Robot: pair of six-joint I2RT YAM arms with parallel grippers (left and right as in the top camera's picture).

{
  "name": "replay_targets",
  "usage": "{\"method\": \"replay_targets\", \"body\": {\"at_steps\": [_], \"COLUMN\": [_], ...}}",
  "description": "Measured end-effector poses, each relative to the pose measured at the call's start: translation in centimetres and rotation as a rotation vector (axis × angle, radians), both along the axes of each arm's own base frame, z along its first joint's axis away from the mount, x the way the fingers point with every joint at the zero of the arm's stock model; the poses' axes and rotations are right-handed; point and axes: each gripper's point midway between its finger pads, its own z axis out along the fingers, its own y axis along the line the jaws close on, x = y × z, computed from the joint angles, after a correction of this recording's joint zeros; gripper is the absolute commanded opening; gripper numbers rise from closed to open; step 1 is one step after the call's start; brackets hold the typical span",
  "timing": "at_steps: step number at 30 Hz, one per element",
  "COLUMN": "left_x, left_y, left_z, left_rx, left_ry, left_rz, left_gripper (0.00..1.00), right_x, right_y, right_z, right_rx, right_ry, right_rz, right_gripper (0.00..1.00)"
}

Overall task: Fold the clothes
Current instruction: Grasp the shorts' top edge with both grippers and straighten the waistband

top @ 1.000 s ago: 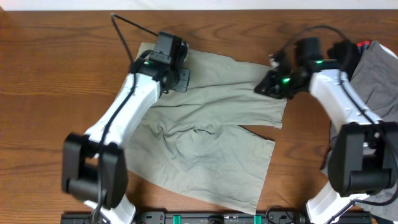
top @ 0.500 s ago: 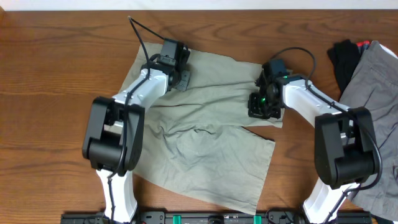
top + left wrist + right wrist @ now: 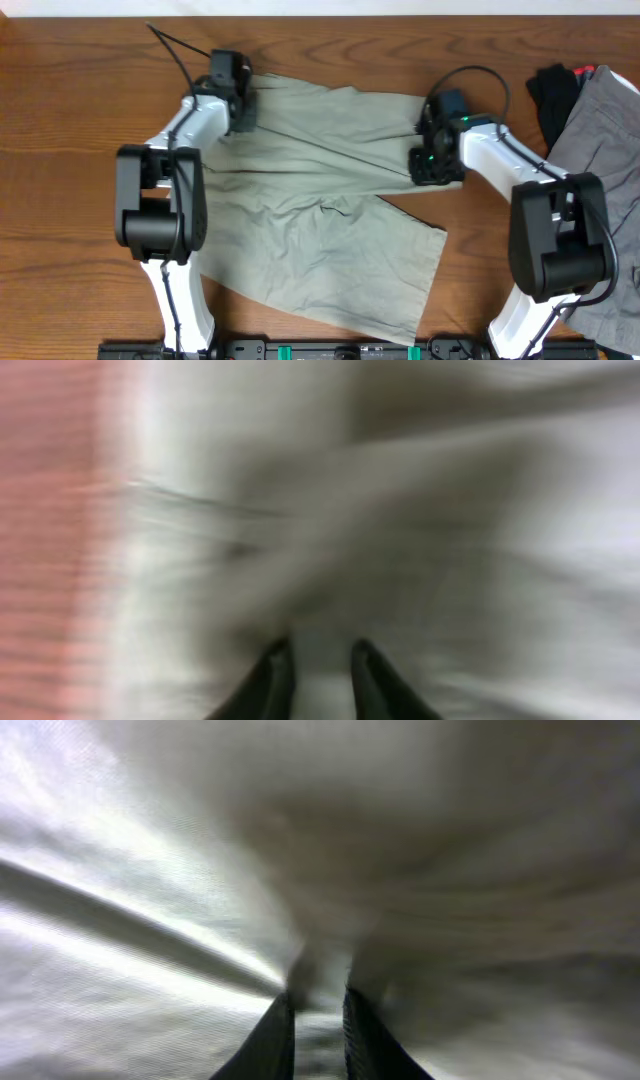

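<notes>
Fingers (image 3: pixel 272 1038) nip the shorts (image 3: pixel 330 200) (long axis crosswise, legs pointing right).

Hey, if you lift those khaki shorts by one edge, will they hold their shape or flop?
Probably flop: the shorts lie flat with soft wrinkles, and creases gather toward the right gripper. They look thin, so likely light. Pushed across the table, they would probably bunch rather than slide whole.

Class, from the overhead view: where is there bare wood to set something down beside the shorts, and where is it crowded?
Free: the wide table stretch left of the shorts and left arm; a narrower strip along the far edge. Crowded: the right side, where the right arm, black cloth and grey garment sit close.
</notes>
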Motion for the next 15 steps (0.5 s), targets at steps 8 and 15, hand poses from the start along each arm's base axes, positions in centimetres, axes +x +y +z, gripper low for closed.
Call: {"method": "replay_targets", "body": {"at_steps": [8,15], "left_x": [-0.6,-7.0], "left_y": [3.1,2.8], "left_z": [9.6,25.4], "left_rx": [0.023,-0.021], "left_ry": [-0.038,-0.246], "left_rz": [0.085,0.119], "left_gripper": [0.84,0.85], "right_x": [0.0,-1.2], "right_y": [-3.0,-0.9], "right_z": [2.8,7.6], "right_rx": [0.023,0.162], "right_ry": [0.072,0.067], "right_rz": [0.001,0.038], "right_gripper": [0.35,0.36]}}
